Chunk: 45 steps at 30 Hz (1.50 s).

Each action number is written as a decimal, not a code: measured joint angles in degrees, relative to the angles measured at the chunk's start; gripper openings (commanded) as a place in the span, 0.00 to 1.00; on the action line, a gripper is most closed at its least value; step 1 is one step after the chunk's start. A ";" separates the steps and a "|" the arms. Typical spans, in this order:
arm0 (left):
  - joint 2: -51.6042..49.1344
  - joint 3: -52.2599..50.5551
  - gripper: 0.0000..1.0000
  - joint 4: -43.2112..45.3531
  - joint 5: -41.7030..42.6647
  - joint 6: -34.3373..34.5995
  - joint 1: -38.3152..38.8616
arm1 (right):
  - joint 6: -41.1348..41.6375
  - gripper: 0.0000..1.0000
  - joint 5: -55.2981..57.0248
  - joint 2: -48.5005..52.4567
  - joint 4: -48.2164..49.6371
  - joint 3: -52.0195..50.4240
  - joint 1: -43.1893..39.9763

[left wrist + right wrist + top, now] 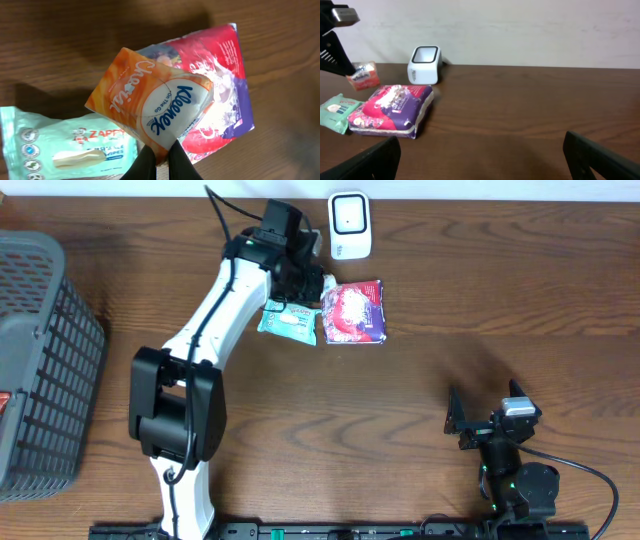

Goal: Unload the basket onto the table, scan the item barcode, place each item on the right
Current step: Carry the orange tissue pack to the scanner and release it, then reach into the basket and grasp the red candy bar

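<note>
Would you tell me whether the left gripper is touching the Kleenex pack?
Touching. The left wrist view shows the left gripper pinching the Kleenex pack by its corner.

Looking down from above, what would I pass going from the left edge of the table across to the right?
Gray basket → teal wipes pack → red-and-purple pack → right gripper.
</note>
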<state>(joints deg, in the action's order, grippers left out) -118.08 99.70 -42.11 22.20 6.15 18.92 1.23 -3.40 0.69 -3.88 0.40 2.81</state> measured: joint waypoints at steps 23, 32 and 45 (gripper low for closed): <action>0.00 0.00 0.40 -1.66 -10.12 -0.39 -0.09 | 0.00 0.99 0.00 0.00 0.00 0.00 0.00; 8.94 2.97 0.68 -1.57 -11.30 -0.20 -8.50 | 0.00 0.99 0.00 0.00 -0.02 0.00 0.00; 30.60 5.90 0.93 -3.17 -17.88 1.11 -40.11 | 0.00 0.99 0.02 0.00 0.00 0.00 0.00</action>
<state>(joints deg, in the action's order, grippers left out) -87.48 105.60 -45.28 4.32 7.27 -21.19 1.23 -3.38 0.69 -3.88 0.40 2.81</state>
